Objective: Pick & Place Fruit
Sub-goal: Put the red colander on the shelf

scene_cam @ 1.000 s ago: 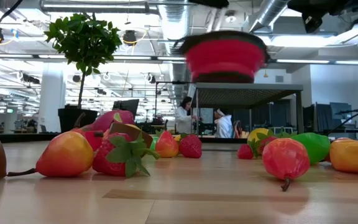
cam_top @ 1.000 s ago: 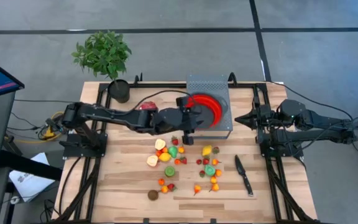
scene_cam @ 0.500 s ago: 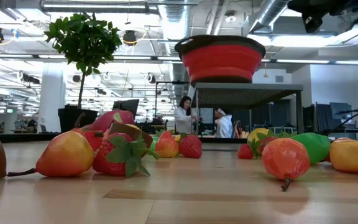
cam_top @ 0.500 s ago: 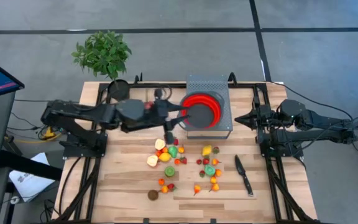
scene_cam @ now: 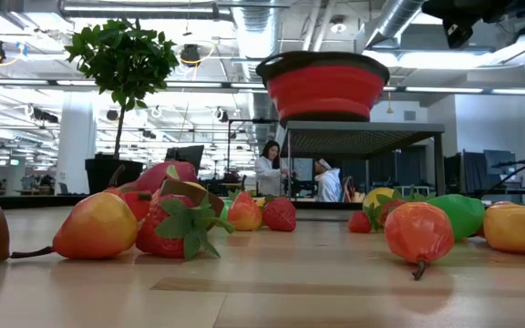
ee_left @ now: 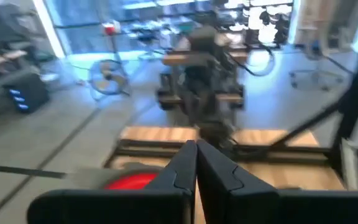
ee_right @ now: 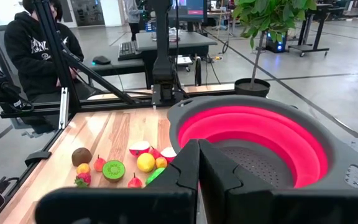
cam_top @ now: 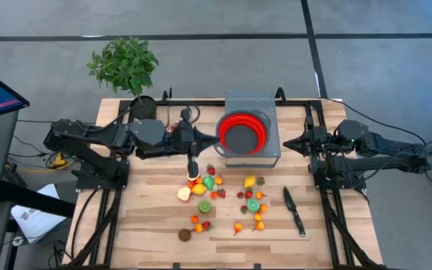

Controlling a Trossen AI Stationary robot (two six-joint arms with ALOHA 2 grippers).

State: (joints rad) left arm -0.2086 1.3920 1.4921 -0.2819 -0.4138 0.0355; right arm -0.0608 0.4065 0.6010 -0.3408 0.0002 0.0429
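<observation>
The fruit [cam_top: 220, 191] lies scattered on the wooden table's middle: small red, orange, yellow and green pieces and a brown one [cam_top: 184, 235]. In the low view a pink-red dragon fruit [scene_cam: 158, 175] rests behind a pear [scene_cam: 94, 228] and a strawberry [scene_cam: 176, 228]. My left gripper [cam_top: 205, 142] is above the table, left of the red bowl [cam_top: 242, 135], shut and empty; its fingers [ee_left: 196, 168] meet. My right gripper [cam_top: 287, 142] waits at the right, shut [ee_right: 197, 163], pointing at the bowl [ee_right: 253, 140].
The red bowl sits level on a grey perforated stand [cam_top: 265, 105] at the table's far middle. A black-handled knife [cam_top: 293, 210] lies right of the fruit. A potted plant [cam_top: 126, 67] stands at the far left corner. A person [ee_right: 39, 43] sits beyond the table's left edge.
My left gripper has drawn back from the red bowl toward the table's left edge, has risen and has shut. The bowl, tipped and blurred a second ago, now sits level and still on the grey stand.
</observation>
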